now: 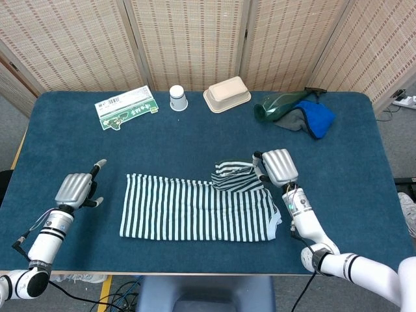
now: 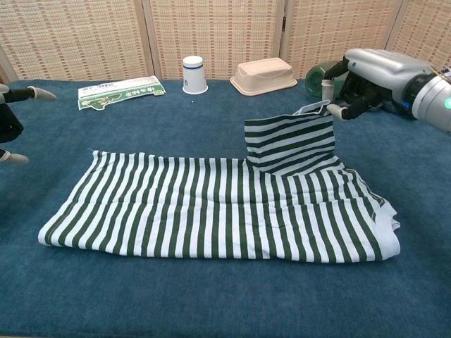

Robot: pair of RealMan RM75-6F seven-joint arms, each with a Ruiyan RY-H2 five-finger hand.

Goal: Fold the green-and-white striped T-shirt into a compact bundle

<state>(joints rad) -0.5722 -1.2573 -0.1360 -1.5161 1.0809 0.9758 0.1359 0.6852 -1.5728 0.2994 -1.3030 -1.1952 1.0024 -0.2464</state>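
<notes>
Striped T-shirt (image 1: 195,209) — lies flat, lengthwise across the near middle of the blue worktop (image 1: 364,214), one sleeve lifted upright at its right end. Right hand (image 2: 366,76) — pinches that sleeve's top edge, raised above the cloth. Left hand (image 1: 77,190) — holds nothing, fingers apparently spread, well apart from the shirt's left edge.

In the chest view the left hand (image 2: 8,123) is cut off by the frame's left edge, so only fingertips are seen. The right hand (image 2: 366,77) is cropped at the wrist by the right edge. The print on the flat packet (image 1: 126,107) cannot be read. The green bottle (image 2: 338,79) is partly hidden behind the right hand.
</notes>
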